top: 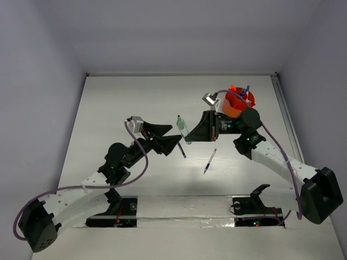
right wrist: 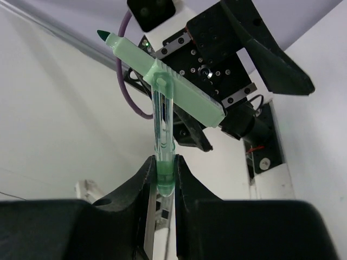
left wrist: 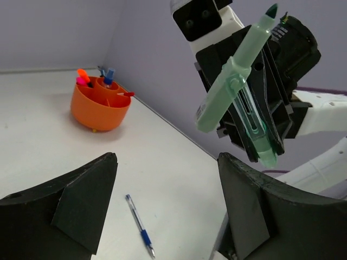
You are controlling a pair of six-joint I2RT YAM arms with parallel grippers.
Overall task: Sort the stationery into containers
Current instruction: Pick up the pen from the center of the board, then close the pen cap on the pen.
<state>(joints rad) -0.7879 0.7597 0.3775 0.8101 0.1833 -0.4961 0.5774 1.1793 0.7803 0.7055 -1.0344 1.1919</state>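
— What do we have here, biggest things first?

— We see the white table [top: 124, 97]. The left arm [top: 81, 189] and the right arm [top: 276, 162] reach in from its near edge, and their wrists face each other near the middle.

— And the container?

— We find one orange cup [top: 238, 104]. It stands upright at the far right of the table, just behind the right arm's wrist, and it is divided inside.

— What is in it?

— From the left wrist we see blue pens [left wrist: 108, 75] standing near its middle. There are orange and pink tips [left wrist: 82, 76] at its left side and a white marker with a red tip [left wrist: 124, 94] leaning at the right rim. We cannot tell which compartment holds which.

— The hands?

— The right gripper [right wrist: 164, 179] pinches the lower end of a pale green pen [right wrist: 162, 124], held in the air well apart from the cup. A thicker pale green piece sits aslant across the pen's top. The left gripper [left wrist: 168, 162] faces it with its fingers spread wide and nothing between them.

— Anything loose?

— We see a blue pen [top: 210, 161] lying on the table between the arms. A dark purple pen [top: 182, 150] lies just beside the left gripper's fingertips.
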